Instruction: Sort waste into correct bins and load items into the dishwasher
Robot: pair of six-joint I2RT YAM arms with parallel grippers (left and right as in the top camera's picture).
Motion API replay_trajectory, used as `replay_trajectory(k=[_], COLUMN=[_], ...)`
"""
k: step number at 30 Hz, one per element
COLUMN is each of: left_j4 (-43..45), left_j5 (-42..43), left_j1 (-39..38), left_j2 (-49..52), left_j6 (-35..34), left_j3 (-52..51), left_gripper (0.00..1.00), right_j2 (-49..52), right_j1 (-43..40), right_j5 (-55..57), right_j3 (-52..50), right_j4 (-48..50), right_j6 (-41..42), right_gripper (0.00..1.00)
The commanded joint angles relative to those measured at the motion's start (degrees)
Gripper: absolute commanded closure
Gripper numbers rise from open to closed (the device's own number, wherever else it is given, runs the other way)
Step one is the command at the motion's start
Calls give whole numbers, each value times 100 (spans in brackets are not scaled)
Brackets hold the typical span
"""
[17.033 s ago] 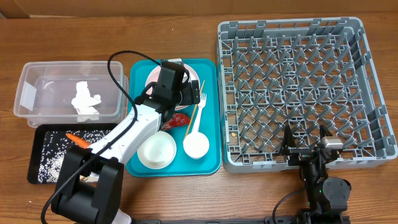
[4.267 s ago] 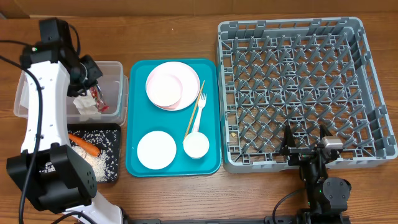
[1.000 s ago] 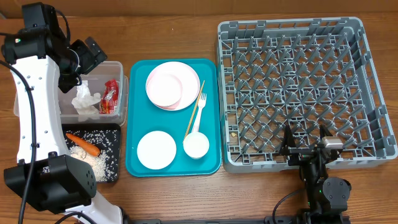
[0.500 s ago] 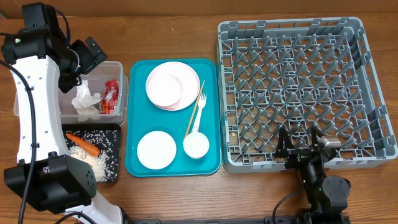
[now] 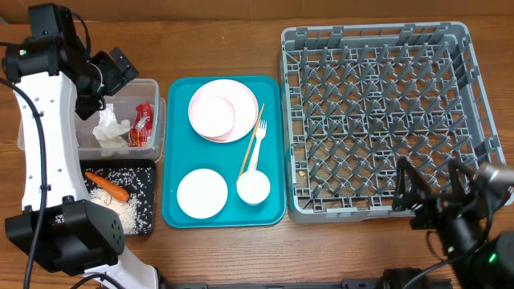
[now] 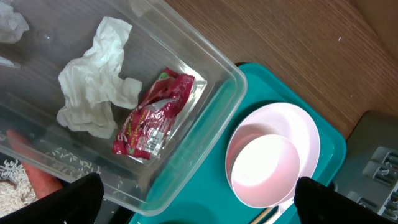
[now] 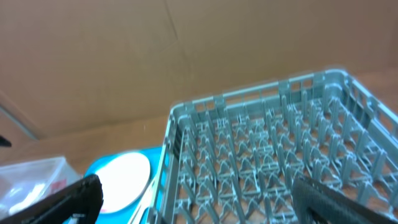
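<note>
My left gripper (image 5: 112,71) hangs open and empty over the far right corner of the clear tub (image 5: 157,112), which holds a crumpled napkin (image 6: 93,81) and a red wrapper (image 6: 152,115). A carrot (image 5: 107,185) and rice scraps (image 5: 120,207) lie in the black tray (image 5: 144,168). On the teal tray (image 5: 181,152) are a pink plate (image 5: 241,100) with a bowl (image 6: 261,171) on it, a white bowl (image 5: 201,193), a cup (image 5: 253,188), a fork (image 5: 259,140) and a chopstick (image 5: 247,152). My right gripper (image 5: 430,191) is open at the front edge of the grey dish rack (image 5: 377,104).
The rack fills the right half of the wooden table, its pegs upright and nothing in it. The tub and black tray sit one behind the other at the left, close against the teal tray. Bare wood runs along the far edge.
My right gripper has lifted off its rest and swung to the right along the rack's front edge, still open. The left arm and all objects are unchanged.
</note>
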Motion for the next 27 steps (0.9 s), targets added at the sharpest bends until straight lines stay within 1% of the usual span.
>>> replay_trajectory(k=[1,5,11,13,27], left_j4=[4,2,2,2,4], left_j5=[37,37,37,37,37], left_j1=[35,35,35,35,35], left_j2=[-66,-66,-66,-66,-66], left_j6=[92,92,92,92,92], left_j3=[37,37,35,37,37], left_gripper=[0,0,0,0,0], right_j2=[907,1408,1502,1502,1502], right_j1=[28,28,28,28,28], right_j5=[101,177,326,463,391], right_j3=[1215,1727,1718,1718,1718], right_j4=[-710,-1322,-2081,-2146,-2159], right_j6=[-22,-17,-17,-15,11], right_gripper=[0,0,0,0,0])
